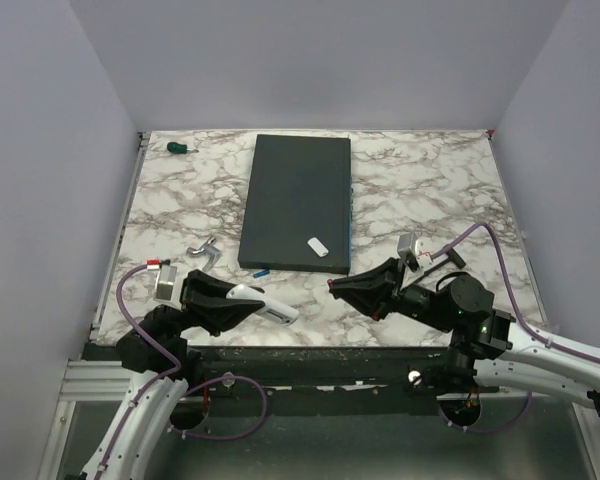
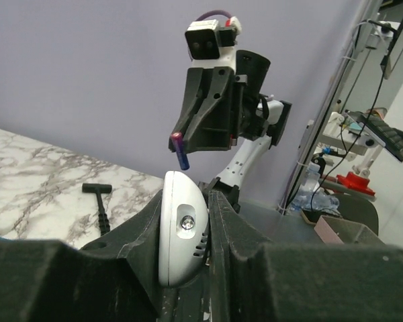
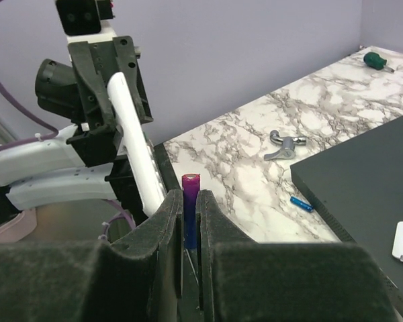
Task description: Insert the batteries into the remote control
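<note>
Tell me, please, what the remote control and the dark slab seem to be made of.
The remote control looks like white moulded plastic: smooth, slightly glossy, with small slots. The dark slab shows a matte grey surface without glare, perhaps plastic or foam.

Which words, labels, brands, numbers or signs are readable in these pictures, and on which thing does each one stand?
No text can be read anywhere.
On the remote: no letters show.
On the purple battery: no legible print.
On the blue battery: too small to tell.
On the slab and the cover: blank.
On the clutter beyond the table: too blurred to read.
</note>
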Robot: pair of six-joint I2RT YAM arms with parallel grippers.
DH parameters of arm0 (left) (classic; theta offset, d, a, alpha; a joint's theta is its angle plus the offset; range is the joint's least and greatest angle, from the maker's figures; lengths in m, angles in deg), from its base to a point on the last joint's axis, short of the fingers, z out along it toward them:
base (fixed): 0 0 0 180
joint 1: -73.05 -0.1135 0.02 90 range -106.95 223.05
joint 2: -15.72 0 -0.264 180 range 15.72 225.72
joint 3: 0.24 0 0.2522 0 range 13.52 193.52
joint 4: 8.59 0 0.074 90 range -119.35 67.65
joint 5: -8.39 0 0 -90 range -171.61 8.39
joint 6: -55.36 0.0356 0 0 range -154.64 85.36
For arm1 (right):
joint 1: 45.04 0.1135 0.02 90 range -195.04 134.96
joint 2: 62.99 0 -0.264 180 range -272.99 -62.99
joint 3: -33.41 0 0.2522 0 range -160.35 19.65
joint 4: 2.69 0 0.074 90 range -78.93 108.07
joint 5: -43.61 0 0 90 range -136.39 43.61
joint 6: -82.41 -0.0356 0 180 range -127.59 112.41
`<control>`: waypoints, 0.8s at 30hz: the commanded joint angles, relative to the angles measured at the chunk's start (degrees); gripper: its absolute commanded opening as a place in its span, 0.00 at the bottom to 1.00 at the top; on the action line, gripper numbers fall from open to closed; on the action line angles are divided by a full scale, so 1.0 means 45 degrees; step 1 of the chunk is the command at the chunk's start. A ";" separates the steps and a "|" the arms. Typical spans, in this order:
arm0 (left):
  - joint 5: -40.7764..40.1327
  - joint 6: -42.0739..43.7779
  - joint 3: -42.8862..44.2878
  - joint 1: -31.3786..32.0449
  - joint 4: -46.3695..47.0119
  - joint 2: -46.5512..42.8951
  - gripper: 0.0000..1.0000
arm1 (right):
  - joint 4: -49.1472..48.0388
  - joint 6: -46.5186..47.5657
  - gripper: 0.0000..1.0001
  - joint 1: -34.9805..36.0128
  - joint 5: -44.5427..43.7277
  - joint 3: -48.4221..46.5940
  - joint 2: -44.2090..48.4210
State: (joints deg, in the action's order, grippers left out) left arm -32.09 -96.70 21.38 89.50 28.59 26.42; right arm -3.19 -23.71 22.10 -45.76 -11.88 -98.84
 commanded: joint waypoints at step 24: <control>-0.2820 -0.3305 0.2146 -0.0081 -0.6202 -0.0719 0.00 | 0.2677 -0.1391 0.01 0.0053 -0.4973 0.0121 0.1020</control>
State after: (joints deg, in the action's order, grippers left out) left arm -39.57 -108.39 28.79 89.50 8.98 24.30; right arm 7.04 -26.15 22.10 -61.41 -11.88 -94.98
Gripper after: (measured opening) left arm 0.255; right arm 0.147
